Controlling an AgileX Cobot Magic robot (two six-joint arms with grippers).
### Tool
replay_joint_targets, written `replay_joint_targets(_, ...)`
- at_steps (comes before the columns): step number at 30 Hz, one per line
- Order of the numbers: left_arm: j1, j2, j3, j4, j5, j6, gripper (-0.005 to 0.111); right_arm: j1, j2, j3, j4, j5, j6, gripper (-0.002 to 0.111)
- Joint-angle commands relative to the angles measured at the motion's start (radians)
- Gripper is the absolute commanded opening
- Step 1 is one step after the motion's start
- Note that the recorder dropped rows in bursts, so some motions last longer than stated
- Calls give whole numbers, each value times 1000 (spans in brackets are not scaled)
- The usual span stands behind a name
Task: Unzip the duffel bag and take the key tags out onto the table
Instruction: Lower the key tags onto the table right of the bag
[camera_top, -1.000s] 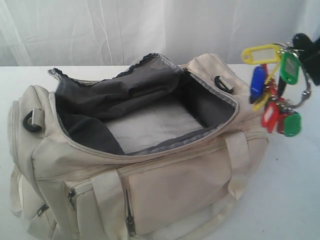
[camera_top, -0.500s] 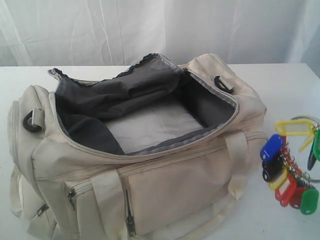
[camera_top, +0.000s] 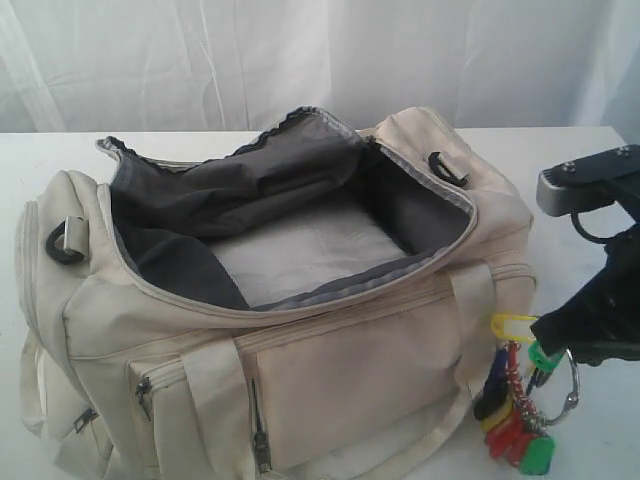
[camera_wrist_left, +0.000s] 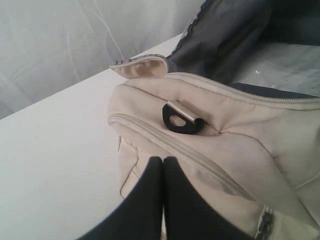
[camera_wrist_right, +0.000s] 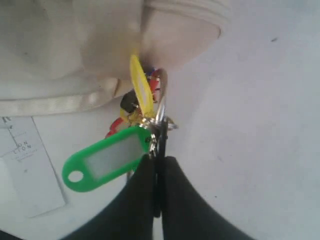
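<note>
Your right gripper (camera_wrist_right: 156, 159) clamped on ring of key tags (camera_wrist_right: 102, 159). Bunch hangs beside duffel bag (camera_top: 330, 370) front corner, low over table (camera_top: 600, 445); contact unclear. Bag unzipped. Your left gripper (camera_wrist_left: 163, 161) closed, empty, at bag end.

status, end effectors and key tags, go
Left end effector shut, empty, by cream-white fabric duffel bag. Right end effector shut on coloured plastic key tags, beside bag, low over white table. Nothing in the way.
</note>
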Motion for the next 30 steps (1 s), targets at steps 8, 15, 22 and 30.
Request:
replay_joint_targets(8,-5,-7,4,1,-3,-9,0,-139,311,117,131,-226,-123,0)
replay_joint_targets(15,-5,-7,4,1,-3,-9,0,-139,348,126,138,-304,-114,0)
replay_joint_targets(22,-5,-7,4,1,-3,-9,0,-139,348,126,258,-347,-143,0)
replay_joint_targets(30,-5,-7,4,3,-3,-9,0,-139,348,126,301,-317,-222,22)
